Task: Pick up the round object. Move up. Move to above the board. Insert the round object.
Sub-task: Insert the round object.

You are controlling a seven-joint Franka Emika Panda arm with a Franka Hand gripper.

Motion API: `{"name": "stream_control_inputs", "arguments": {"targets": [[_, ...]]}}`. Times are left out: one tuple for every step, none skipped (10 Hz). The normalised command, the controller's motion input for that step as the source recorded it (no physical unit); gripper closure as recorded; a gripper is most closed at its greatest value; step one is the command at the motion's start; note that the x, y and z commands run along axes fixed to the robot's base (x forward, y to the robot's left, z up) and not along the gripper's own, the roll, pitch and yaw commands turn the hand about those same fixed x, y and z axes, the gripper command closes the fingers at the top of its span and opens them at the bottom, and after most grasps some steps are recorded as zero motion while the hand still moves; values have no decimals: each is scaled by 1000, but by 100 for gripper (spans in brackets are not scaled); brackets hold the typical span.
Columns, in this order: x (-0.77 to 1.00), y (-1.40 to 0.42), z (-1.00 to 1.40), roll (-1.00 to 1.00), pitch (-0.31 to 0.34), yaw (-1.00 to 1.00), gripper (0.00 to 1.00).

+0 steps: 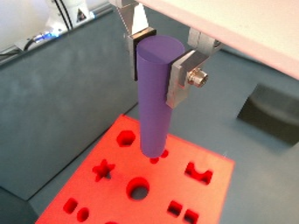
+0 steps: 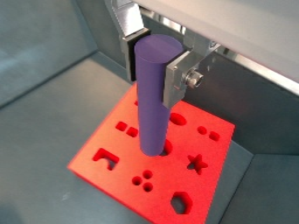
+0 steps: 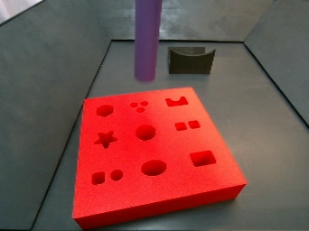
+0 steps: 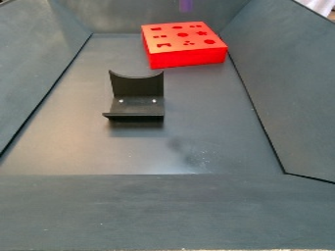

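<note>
The round object, a tall purple cylinder peg (image 1: 155, 96), hangs upright, gripped near its top by my gripper (image 1: 158, 54), which is shut on it; both wrist views show this (image 2: 153, 87). The silver fingers (image 1: 177, 77) press on either side. The peg's lower end hovers above the red board (image 1: 173, 178), near a round hole (image 1: 138, 186). In a side view the peg (image 3: 146, 36) hangs above the board's far edge (image 3: 182, 189), with the gripper out of frame. The board also shows in the other wrist view (image 2: 122, 188) and far back in a side view (image 4: 210, 56).
The dark fixture (image 3: 189, 59) stands on the grey floor beyond the board; it also shows in a side view (image 4: 133, 98) and in a wrist view (image 1: 274, 114). Grey bin walls (image 3: 72, 63) slope up on all sides.
</note>
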Motion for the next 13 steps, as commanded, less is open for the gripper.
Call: {"name": "stream_control_inputs", "arguments": {"targets": [[0,-263,-1000,-14,-14,-186,100],[0,-249,-891,-4,-34,-191,100],[0,-180,-474,-11,-3,-197,100],[26,-214,-277,-6,-4,-191,100],[177,-177,-174,-13,0,-194,100],[169,-177,-106,-11,0,-189,100],[106,-220,-71,0,0,-166,100],[57,-177,-143,0,0,-137,100],[0,-157,-369,44,0,-114,100],[143,-94,-363,14,36,-120,100],[146,-11,-294,13,76,-140,100],[194,0,-289,0,80,-131,100],[109,0,-260,0,73,-117,100]]}}
